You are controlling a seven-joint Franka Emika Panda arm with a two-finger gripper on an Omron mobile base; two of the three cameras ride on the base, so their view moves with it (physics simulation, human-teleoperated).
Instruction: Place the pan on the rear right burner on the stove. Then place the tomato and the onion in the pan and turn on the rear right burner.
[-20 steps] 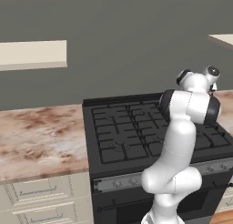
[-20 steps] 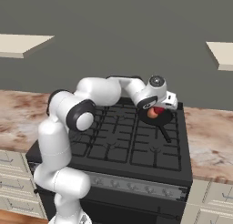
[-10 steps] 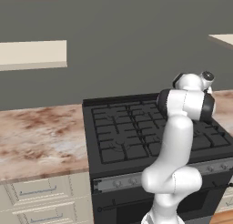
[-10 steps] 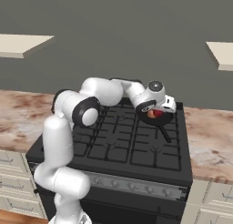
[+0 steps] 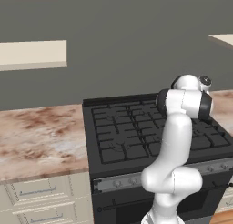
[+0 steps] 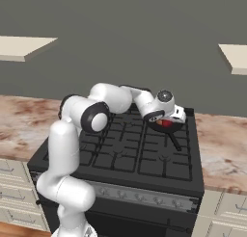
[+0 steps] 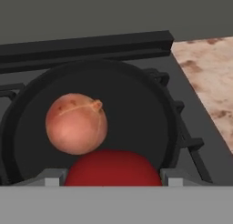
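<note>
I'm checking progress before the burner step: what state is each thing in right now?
pan: on the stove's rear right grate, upright.
onion: resting inside the pan.
tomato: in the pan, between the gripper's fingers, touching the onion.
gripper: closed on the tomato, low over the pan.
stove: no flame visible.

Over the last second the arm's wrist has lowered a little toward the pan on the rear right of the stove [image 6: 144, 154]. In the right base view the gripper [image 6: 170, 121] sits slightly closer to the pan [image 6: 166, 126] than before. In the left base view the hand has sunk lower behind the forearm.
</note>
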